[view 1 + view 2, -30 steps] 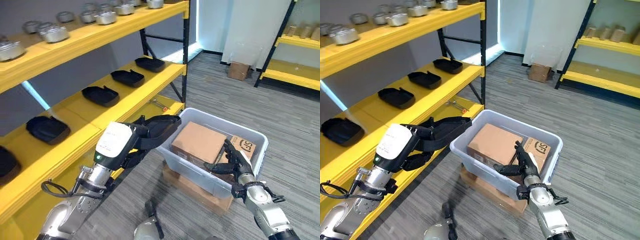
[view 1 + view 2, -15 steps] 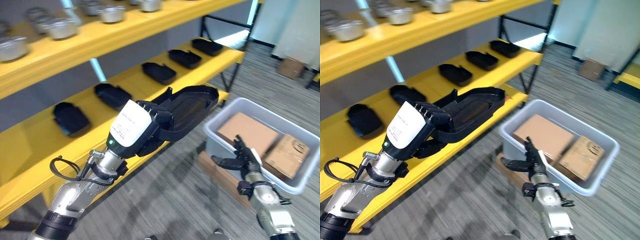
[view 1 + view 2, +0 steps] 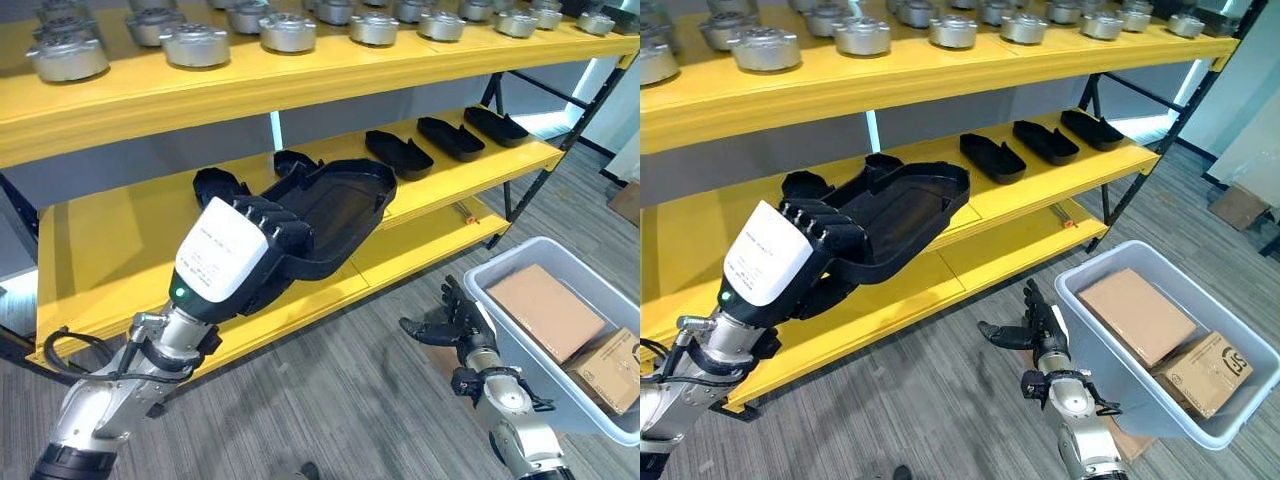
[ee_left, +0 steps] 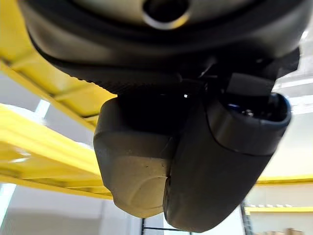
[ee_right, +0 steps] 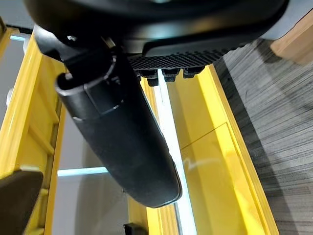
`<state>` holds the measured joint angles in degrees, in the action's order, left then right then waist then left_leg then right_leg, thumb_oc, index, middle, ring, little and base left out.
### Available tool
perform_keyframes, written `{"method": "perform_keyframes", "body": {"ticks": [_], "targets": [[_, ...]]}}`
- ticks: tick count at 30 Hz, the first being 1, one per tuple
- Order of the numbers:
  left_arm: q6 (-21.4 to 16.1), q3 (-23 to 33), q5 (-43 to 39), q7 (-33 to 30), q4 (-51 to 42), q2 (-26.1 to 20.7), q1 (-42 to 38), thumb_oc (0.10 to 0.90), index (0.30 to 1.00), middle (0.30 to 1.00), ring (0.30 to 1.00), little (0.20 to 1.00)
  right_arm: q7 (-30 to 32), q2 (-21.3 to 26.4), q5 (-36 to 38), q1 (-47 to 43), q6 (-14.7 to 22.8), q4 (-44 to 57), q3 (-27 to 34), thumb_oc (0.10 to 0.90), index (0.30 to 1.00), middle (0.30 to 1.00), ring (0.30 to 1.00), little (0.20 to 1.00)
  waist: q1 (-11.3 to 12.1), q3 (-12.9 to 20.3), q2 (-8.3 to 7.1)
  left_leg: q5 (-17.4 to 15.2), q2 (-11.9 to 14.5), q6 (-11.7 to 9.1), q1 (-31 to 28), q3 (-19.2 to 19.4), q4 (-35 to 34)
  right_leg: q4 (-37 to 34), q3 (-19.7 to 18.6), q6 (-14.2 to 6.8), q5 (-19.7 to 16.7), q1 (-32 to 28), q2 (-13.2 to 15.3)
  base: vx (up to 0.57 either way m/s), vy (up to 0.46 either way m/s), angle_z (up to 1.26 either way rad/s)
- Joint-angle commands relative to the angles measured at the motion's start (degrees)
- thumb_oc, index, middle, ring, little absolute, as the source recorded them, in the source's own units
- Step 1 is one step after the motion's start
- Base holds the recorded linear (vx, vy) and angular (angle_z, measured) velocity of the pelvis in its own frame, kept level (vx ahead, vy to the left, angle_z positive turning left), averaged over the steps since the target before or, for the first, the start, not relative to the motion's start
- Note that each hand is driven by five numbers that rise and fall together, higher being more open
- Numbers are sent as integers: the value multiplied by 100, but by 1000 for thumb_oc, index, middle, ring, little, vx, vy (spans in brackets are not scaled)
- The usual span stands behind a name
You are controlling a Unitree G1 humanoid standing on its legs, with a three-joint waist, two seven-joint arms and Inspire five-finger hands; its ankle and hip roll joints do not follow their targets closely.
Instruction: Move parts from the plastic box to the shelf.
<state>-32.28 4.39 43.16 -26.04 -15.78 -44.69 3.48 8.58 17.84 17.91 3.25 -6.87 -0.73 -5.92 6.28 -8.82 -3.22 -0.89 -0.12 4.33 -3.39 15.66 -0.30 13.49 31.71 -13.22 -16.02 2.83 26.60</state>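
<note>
Swung toward the shelf [image 3: 130,95], left hand [image 3: 235,255] fingers grip black tray [image 3: 330,215]; right hand [image 3: 1035,335] fingers spread.

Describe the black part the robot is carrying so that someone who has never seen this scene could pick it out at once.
Start at the yellow shelf with its row of grey metal parts on top and black trays on the middle level. In front of that middle level, the left hand grips a black tray-shaped part. Unlike the black trays resting on the shelf, this one is held in the air.
</note>
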Motion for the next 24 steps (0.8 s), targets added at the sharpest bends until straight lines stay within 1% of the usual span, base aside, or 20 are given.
{"method": "perform_keyframes", "body": {"ticks": [1,2,4,5,7,8,9,11,13,14,15,16,17,18,19,20,21,22,23,24], "targets": [[30,338,-486,-722,-616,231,-604,400,300,300,300,300,-90,425,-330,-356,504,741,347,900,1000,1000,1000,1000,-222,285,212,-175,158,-392,-455,168,-470,-210,-405,-9,619,-269,-987,52,-56,31],[128,334,-419,-742,-616,267,-604,400,300,300,300,300,-158,471,-351,-278,570,743,391,900,1000,1000,1000,1000,-327,270,179,-56,124,-367,-390,106,-470,-348,-663,187,774,-240,-1307,36,-96,35],[224,296,-292,-863,-599,292,-582,400,300,300,300,300,-221,548,-262,-99,712,742,486,900,1000,1000,1000,1000,-547,308,157,-3,76,-344,-321,-266,-470,-644,-1510,374,1153,-256,-1897,71,-119,48],[255,275,-155,-976,-571,329,-561,400,300,300,300,300,-316,589,-198,12,755,761,563,900,1000,1000,1000,1000,-666,342,149,14,55,-341,-292,-431,-470,-755,-1910,480,1378,-308,-2129,83,-110,60],[311,275,33,-1140,-549,387,-502,400,300,300,300,300,-411,634,-143,115,771,781,636,900,1000,1000,1000,1000,-719,389,140,52,49,-363,-242,-490,-470,-921,-2086,569,1450,-372,-2214,50,-94,79],[325,277,103,-1222,-538,410,-464,400,300,300,300,300,-435,659,-118,151,767,775,652,900,1000,1000,1000,1000,-728,415,141,58,53,-387,-236,-499,-470,-1013,-2102,587,1457,-422,-2217,70,-115,43],[452,300,167,-1293,-512,431,-401,400,300,300,300,300,-449,693,-129,174,722,719,660,900,1000,1000,1000,1000,-733,452,143,68,56,-422,-230,-513,-470,-1150,-2158,608,1459,-495,-2212,101,-139,4],[575,398,194,-1407,-459,443,-219,400,300,300,300,300,-528,763,-239,138,811,563,651,900,1000,1000,1000,1000,-712,501,145,64,53,-461,-276,-501,-470,-1379,-2203,628,1398,-638,-2211,122,-177,-5],[657,579,184,-1624,-443,469,35,400,300,300,300,300,-798,830,-149,109,904,626,652,900,1000,1000,1000,1000,-643,528,149,59,75,-520,-315,-452,-432,-1581,-2166,669,1349,-752,-2219,102,-227,-7],[767,683,212,-1751,-429,526,167,400,300,300,300,300,-1101,857,-29,58,1108,684,577,900,1000,1000,1000,1000,-591,524,140,31,87,-573,-308,-430,-335,-1781,-2137,700,1277,-839,-2223,73,-218,-4],[831,707,238,-1803,-419,549,207,400,300,300,300,300,-1228,865,30,34,1174,703,532,900,1000,1000,1000,1000,-576,524,140,14,96,-599,-296,-414,-274,-1840,-2124,709,1257,-859,-2224,79,-251,7],[928,746,268,-1890,-408,591,259,400,300,300,300,300,-1569,880,143,-9,1269,725,455,900,1000,1000,1000,1000,-542,514,140,-24,105,-635,-274,-392,-163,-1849,-2107,727,1266,-861,-2221,72,-202,7],[1007,818,292,-1952,-400,636,315,400,300,300,300,300,-1911,903,279,-44,1341,753,363,900,1000,1000,1000,1000,-501,501,137,-88,98,-664,-225,-375,24,-1849,-2081,753,1273,-871,-2211,85,-238,12],[1077,868,316,-2018,-381,669,356,400,300,300,300,300,-2187,949,286,-68,1400,783,276,900,1000,1000,1000,1000,-462,475,109,-198,81,-685,-110,-347,352,-1849,-2021,787,1281,-891,-2189,70,-213,19],[1161,884,313,-1990,-370,674,359,400,300,300,300,300,-2325,999,286,-106,1470,789,209,900,1000,1000,1000,1000,-444,443,87,-309,84,-684,23,-313,652,-1845,-1951,821,1287,-902,-2168,23,-249,34],[1280,854,288,-1951,-317,624,280,400,300,300,300,300,-2437,1115,324,-139,1519,790,127,900,1000,1000,1000,1000,-423,306,48,-164,187,-782,346,-169,1349,-1821,-1785,917,1300,-952,-2151,-21,-203,45],[1358,792,271,-1935,-304,616,194,400,300,300,300,300,-2390,1163,326,-156,1502,779,130,900,1000,1000,1000,1000,-448,243,27,-136,278,-830,513,-43,1664,-1807,-1673,950,1304,-971,-2138,-32,-142,76],[1381,773,243,-1943,-300,621,164,400,300,300,300,300,-2371,1182,350,-142,1524,764,136,900,1000,1000,1000,1000,-485,217,28,-80,418,-871,543,112,1714,-1784,-1579,952,1325,-988,-2128,-9,26,108],[1410,770,203,-1957,-295,636,163,400,300,300,300,300,-2446,1190,390,-92,1539,769,178,900,1000,1000,1000,1000,-548,201,50,29,647,-942,492,289,1617,-1759,-1451,934,1347,-1017,-2110,103,136,110],[1395,799,175,-2005,-303,647,206,400,300,300,300,300,-2619,1188,402,-37,1558,778,199,900,1000,1000,1000,1000,-585,246,82,29,820,-1030,322,294,1335,-1767,-1418,876,1417,-1074,-2098,141,303,105]]}}
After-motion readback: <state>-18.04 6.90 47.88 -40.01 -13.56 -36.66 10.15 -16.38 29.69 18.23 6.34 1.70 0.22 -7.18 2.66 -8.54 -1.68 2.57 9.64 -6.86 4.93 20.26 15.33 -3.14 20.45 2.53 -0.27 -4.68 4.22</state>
